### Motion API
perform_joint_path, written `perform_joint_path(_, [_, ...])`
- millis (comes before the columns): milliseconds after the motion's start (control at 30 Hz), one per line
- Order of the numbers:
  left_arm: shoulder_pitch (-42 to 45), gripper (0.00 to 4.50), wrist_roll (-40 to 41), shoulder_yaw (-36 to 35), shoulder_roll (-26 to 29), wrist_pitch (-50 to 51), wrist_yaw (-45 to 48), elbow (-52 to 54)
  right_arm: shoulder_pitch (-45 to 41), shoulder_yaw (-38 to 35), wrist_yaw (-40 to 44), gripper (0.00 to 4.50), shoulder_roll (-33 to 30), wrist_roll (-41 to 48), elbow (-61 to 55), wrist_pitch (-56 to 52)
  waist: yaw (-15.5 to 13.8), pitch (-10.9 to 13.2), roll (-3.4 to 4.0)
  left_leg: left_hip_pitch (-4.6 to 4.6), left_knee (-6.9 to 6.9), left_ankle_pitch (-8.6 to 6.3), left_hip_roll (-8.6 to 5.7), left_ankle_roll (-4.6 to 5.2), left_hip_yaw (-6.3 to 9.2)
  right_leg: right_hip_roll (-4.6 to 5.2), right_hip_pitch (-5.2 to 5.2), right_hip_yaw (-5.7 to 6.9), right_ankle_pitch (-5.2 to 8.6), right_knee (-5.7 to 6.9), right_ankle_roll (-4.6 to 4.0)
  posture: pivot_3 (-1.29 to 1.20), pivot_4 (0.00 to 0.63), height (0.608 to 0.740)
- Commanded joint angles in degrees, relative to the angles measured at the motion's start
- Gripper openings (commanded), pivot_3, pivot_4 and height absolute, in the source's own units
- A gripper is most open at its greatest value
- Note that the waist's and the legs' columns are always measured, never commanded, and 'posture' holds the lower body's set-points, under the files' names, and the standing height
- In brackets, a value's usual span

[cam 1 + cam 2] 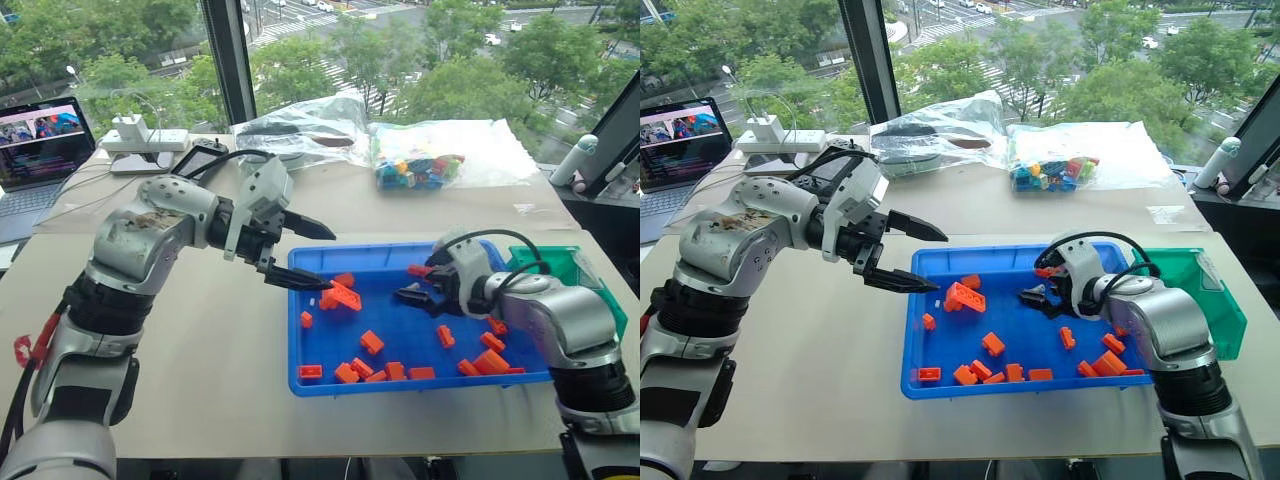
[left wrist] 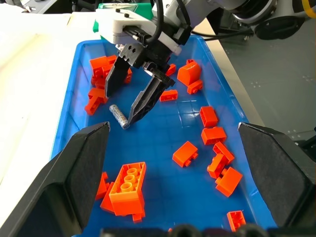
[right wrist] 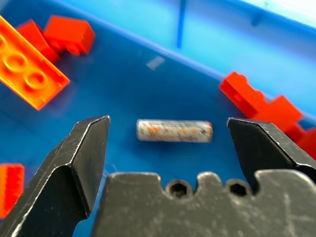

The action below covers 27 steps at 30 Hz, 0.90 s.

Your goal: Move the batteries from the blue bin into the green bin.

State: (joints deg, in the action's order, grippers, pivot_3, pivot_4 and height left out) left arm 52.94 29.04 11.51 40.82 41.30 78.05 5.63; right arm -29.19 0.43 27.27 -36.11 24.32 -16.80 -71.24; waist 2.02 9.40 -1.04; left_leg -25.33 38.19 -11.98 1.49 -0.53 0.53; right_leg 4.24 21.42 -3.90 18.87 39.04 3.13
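Now | battery (image 3: 174,131): slim silver cylinder, lying flat in blue bin (image 2: 232,106) | right end effector (image 3: 170,148): wide, empty

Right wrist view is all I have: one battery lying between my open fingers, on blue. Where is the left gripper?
Observer: The left gripper hovers open and empty over the left end of the blue bin.
Operator: And the green bin?
Observer: The green bin stands beside the blue bin's right end, just beyond your right forearm.
Operator: Any more batteries?
Observer: None I can make out besides that battery; the rest is scattered orange bricks.
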Motion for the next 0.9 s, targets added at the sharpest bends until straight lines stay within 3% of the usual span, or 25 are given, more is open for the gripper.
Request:
perform_joint_path(33, [1.3,4.5,-0.7,0.1,0.3,-0.8,0.1,0.7,0.8,-1.9,-2.4,4.44,1.7,-0.3,-1.9,-0.7,-0.1,0.0,0.0,0.0,0.0,0.0,-0.02,0.0,0.01,0.02,-0.01,0.0,0.0,0.0,0.0,0.0,0.15,0.732])
perform_joint_path(433, [1.5,4.5,-1.4,0.4,0.4,-0.6,0.2,0.7,1.4,0.4,-2.7,4.44,2.2,-3.2,1.8,4.3,-0.1,0.0,0.0,0.0,0.0,0.0,-0.04,0.0,-0.06,0.02,0.0,0.01,0.0,-0.02,0.0,0.0,0.15,0.732])
perform_joint_path(467, [1.5,4.5,-1.4,0.4,0.4,-0.7,0.2,0.7,1.6,0.4,-2.6,3.93,2.8,-3.0,1.9,4.4,-0.1,0.0,0.0,0.0,0.0,0.0,-0.04,0.0,-0.07,0.02,0.0,0.01,0.0,-0.02,0.0,0.0,0.15,0.732])
perform_joint_path(600, [1.2,4.5,-1.5,0.5,0.5,-0.6,0.2,0.9,2.6,1.1,-2.5,2.66,3.3,-3.1,1.5,4.6,0.0,0.0,0.0,0.0,0.0,0.0,-0.03,0.0,-0.06,0.01,0.0,0.01,0.0,-0.01,0.0,0.0,0.15,0.732])
perform_joint_path(900, [1.1,4.5,-1.6,0.3,0.4,-0.6,0.6,0.5,0.8,-3.0,-0.6,2.54,0.7,0.0,-4.2,2.1,0.0,0.0,0.0,0.0,-0.01,0.0,-0.04,0.0,-0.03,0.02,0.0,0.01,0.0,-0.01,0.0,0.0,0.15,0.732])
